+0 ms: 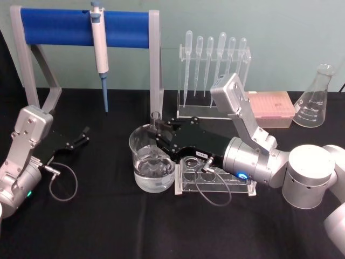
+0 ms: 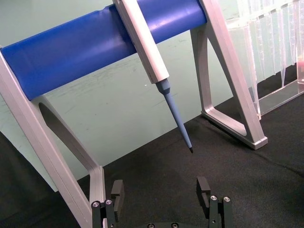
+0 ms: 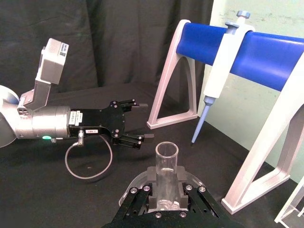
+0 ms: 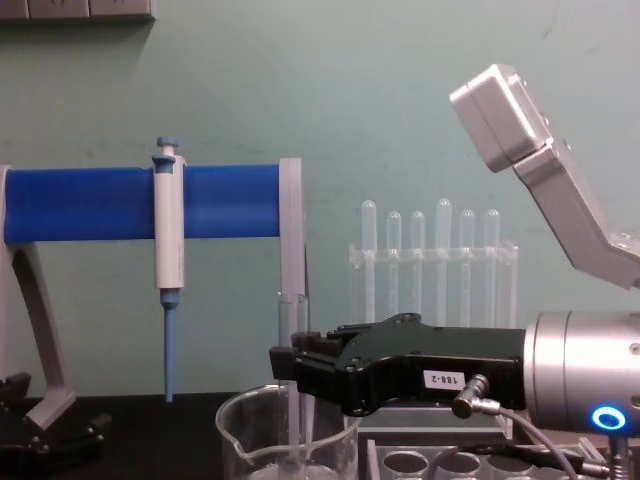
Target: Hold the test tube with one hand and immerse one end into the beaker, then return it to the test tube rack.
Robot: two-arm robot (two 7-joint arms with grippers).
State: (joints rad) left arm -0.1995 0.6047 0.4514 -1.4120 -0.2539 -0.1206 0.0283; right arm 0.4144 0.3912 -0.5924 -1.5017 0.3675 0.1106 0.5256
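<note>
- The left gripper (image 1: 82,137) lies low over the black table (image 1: 108,226) at the far left, well apart from the glassware. Its fingers (image 2: 117,191) are spread wide with nothing between them.
- Behind it stands a grey frame with a blue bar (image 1: 64,26). A white-and-blue pipettor (image 1: 99,51) hangs from the bar, tip pointing down.
- The beaker (image 1: 137,162) sits near the middle of the table, in front of the frame's right leg. Clear liquid fills its lower part.
- The test tube (image 1: 156,116) stands upright inside the beaker. Its open rim rises above the beaker's rim and its lower end reaches down into the liquid.
- The right gripper (image 1: 160,136) reaches in from the right, level over the beaker, with its jaws clamped on the tube's middle. In the right wrist view the tube (image 3: 167,164) rises between the two black fingers (image 3: 182,176).
- The test tube rack (image 1: 229,186), clear with round holes, lies just right of the beaker, under the right wrist with its blue light ring.
- Farther back, a clear stand (image 1: 237,110) holds a row of six thin pipettes (image 1: 210,56), bulbs up.
- A pink box (image 1: 272,108) sits to the right of that stand.
- A conical glass flask (image 1: 315,100) stands at the far right, at the table's back edge.
</note>
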